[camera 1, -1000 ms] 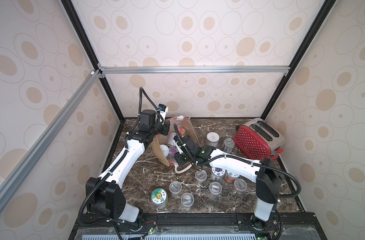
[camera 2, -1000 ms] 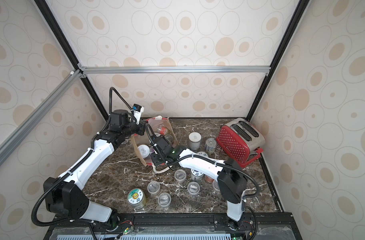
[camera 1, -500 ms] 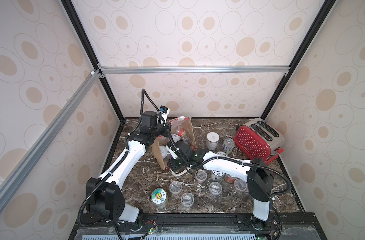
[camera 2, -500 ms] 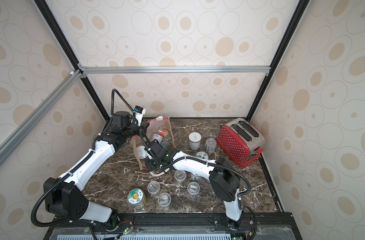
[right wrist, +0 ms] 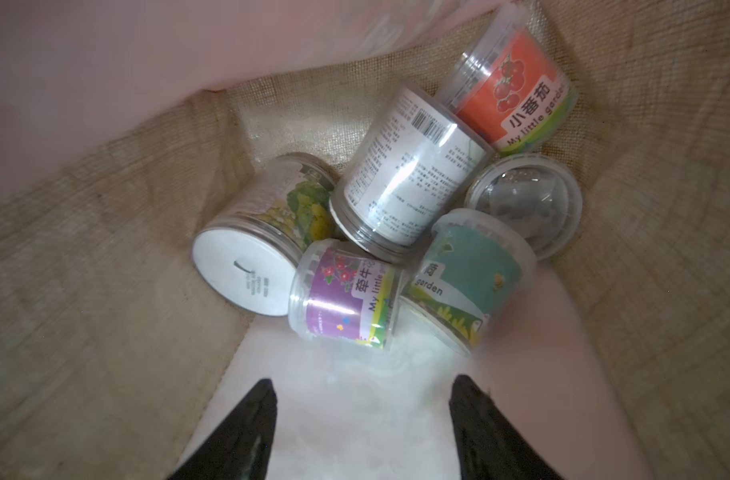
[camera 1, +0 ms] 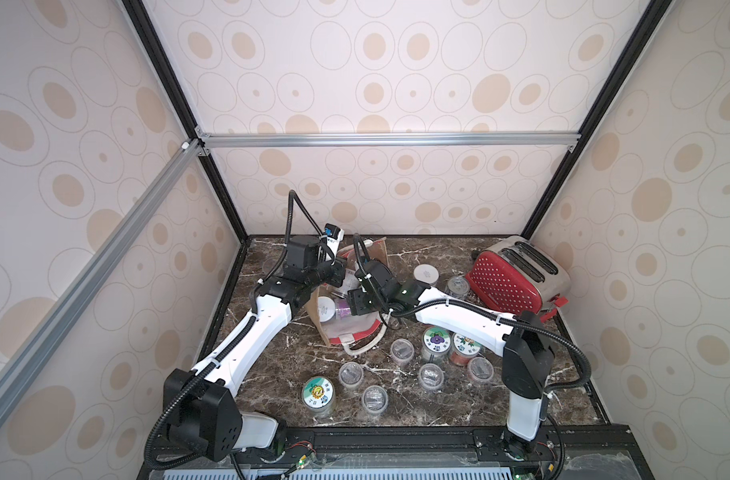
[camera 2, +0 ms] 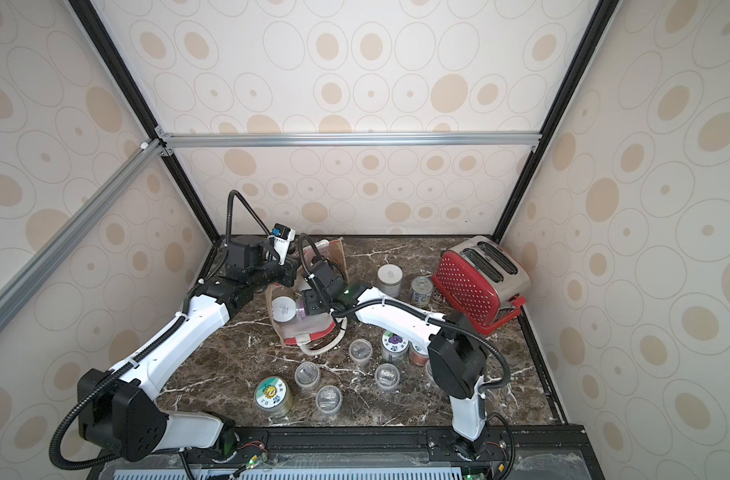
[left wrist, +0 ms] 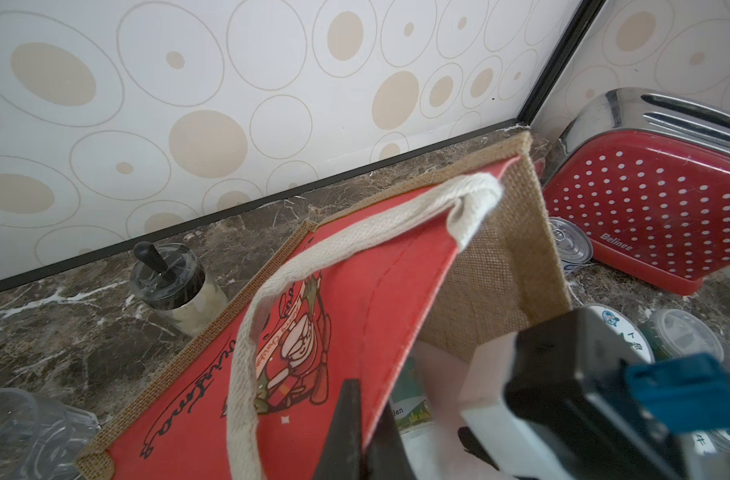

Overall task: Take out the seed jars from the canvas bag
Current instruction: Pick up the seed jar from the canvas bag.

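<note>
Front of the desk (camera 1: 284, 386) first: a sunflower-lidded jar (camera 1: 318, 392) stands among five little clear cups (camera 1: 374, 399). Two sticker-lidded jars (camera 1: 436, 340) sit just behind them, all upright and already out.

Next back, the canvas bag (left wrist: 396, 291) lies tipped, mouth toward the right arm. The left hand (left wrist: 367, 415) is clamped tight on the rim of its red panel. The right hand (right wrist: 363, 424) is inside the mouth, fingers spread wide, nothing between them.

Ahead of it, six seed jars (right wrist: 409, 174) are heaped at the bag's bottom, lying or tilted (one white-lidded, tomato, purple and teal labels, a barcode side, one tiny clear cup).

Farther off, a white-lidded jar (camera 1: 426, 274) and a can (camera 1: 456, 286) stand by the red toaster (camera 1: 517, 278).

Since a second ago, the right hand has pushed in toward the bag and gone from partly open to spread.
</note>
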